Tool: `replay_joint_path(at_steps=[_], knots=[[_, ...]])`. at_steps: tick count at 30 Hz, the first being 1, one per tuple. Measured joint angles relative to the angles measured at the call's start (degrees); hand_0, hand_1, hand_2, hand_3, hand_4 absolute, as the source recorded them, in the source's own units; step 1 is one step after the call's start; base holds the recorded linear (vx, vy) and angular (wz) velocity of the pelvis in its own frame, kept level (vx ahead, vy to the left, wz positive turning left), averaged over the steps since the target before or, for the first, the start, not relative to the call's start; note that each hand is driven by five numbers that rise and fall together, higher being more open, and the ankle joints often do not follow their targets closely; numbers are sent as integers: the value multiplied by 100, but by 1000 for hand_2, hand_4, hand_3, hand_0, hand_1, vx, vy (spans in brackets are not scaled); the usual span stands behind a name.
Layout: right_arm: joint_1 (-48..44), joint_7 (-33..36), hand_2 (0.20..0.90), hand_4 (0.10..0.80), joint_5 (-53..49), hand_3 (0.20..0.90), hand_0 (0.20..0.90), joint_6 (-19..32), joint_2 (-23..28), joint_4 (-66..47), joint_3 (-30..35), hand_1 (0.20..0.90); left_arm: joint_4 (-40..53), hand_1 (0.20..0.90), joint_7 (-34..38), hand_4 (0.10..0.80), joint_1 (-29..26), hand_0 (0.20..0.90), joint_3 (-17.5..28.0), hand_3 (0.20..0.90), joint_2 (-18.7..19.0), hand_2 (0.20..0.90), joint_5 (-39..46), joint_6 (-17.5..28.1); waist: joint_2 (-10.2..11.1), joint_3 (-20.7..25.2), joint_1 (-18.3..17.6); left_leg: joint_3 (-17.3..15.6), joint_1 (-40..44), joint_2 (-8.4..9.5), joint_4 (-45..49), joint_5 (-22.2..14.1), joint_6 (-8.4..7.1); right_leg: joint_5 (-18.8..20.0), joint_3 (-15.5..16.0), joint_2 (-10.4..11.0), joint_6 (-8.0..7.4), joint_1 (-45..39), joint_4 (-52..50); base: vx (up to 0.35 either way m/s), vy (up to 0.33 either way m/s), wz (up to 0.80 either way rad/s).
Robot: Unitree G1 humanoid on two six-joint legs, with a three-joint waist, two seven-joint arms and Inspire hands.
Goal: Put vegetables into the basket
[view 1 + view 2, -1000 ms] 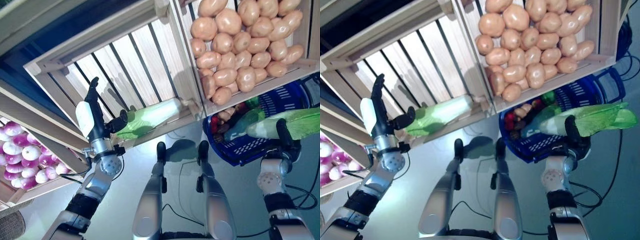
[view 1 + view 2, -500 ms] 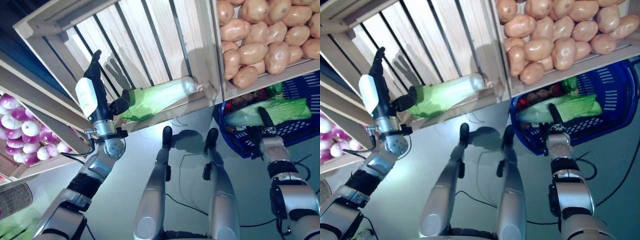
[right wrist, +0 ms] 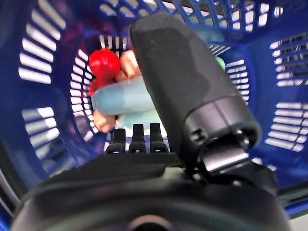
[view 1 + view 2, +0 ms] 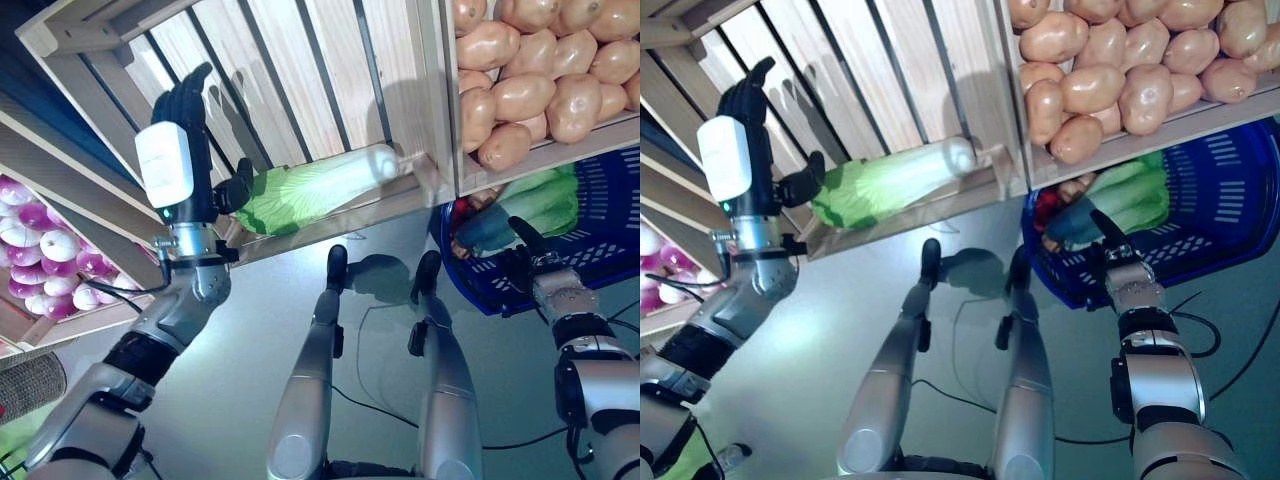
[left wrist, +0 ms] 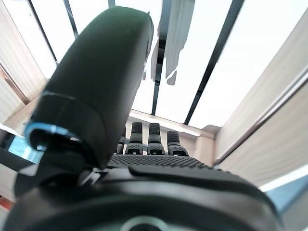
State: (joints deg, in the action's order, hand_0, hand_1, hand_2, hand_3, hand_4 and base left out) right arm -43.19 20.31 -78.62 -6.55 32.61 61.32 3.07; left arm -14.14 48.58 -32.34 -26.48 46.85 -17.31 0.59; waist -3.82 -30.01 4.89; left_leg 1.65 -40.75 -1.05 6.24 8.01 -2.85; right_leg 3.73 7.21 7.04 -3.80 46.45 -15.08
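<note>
The right robot hand [image 4: 535,262] sits nearest, at the near rim of the blue basket [image 4: 610,210], its fingers straight and apart with nothing between them; in the right wrist view the fingertips [image 3: 136,139] point down into the basket's slotted blue well. Just past them a leafy cabbage [image 4: 1120,205] lies inside the basket, pale stalk end toward the hand and green leaves running to the far side, resting on a few potatoes and a red vegetable [image 3: 104,63] beneath it. On the other side, the left robot hand [image 4: 183,150] is raised with its fingers stretched up against the slats of a wooden crate [image 4: 290,90], its thumb [image 4: 237,186] reaching out sideways to the leafy end of a second cabbage [image 4: 310,188]; the hand is spread and grips nothing, and the left wrist view shows only straight fingertips [image 5: 151,138] before pale slats. That second cabbage lies along the crate's lower front edge, green leaves toward the left hand and white stalk toward the crate's corner. Beyond the basket, a neighbouring crate holds a heap of brown potatoes [image 4: 530,80]. Off to the far left, a lower crate holds purple-and-white onions [image 4: 35,245].
</note>
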Motion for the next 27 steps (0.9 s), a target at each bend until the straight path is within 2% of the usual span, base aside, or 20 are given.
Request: replay_joint_path(at_steps=[4,11,14,19,27], knots=[[265,-14,900,800,227,900,900,-8,52,-269,-23,900,57,900,-618,800,-88,900,-180,900,286,900,-161,-108,1,0,-78,-7,10,-2,2,0,0,1,-5,-1,0,-6,-1,21,50,-1],[520,-146,900,800,978,900,900,-80,-53,-331,-234,900,71,900,-1733,800,-715,900,-907,900,297,900,-94,-145,6,1,-255,-19,36,6,9,11,13,16,-22,2,-13,-35,-4,15,42,0],[523,-267,900,800,1542,900,900,-92,-155,-305,-471,900,62,900,-2096,800,-1155,900,-1155,900,247,900,276,-297,10,2,-321,-25,76,4,12,11,14,18,-32,1,-14,-72,-7,2,25,-1],[522,-532,900,800,1775,900,900,-84,-407,-79,-660,900,-20,900,-2543,800,-1584,900,-1204,900,-23,900,839,-485,18,5,-413,-47,114,5,6,10,15,17,-58,-1,-15,-95,-9,21,14,-1],[541,-790,900,800,1989,900,900,-99,-698,523,-877,900,-193,900,-2645,800,-1655,900,-1191,900,-322,900,1359,-771,42,11,-412,-40,210,22,7,4,25,17,-66,13,-26,-194,-11,0,0,0]])
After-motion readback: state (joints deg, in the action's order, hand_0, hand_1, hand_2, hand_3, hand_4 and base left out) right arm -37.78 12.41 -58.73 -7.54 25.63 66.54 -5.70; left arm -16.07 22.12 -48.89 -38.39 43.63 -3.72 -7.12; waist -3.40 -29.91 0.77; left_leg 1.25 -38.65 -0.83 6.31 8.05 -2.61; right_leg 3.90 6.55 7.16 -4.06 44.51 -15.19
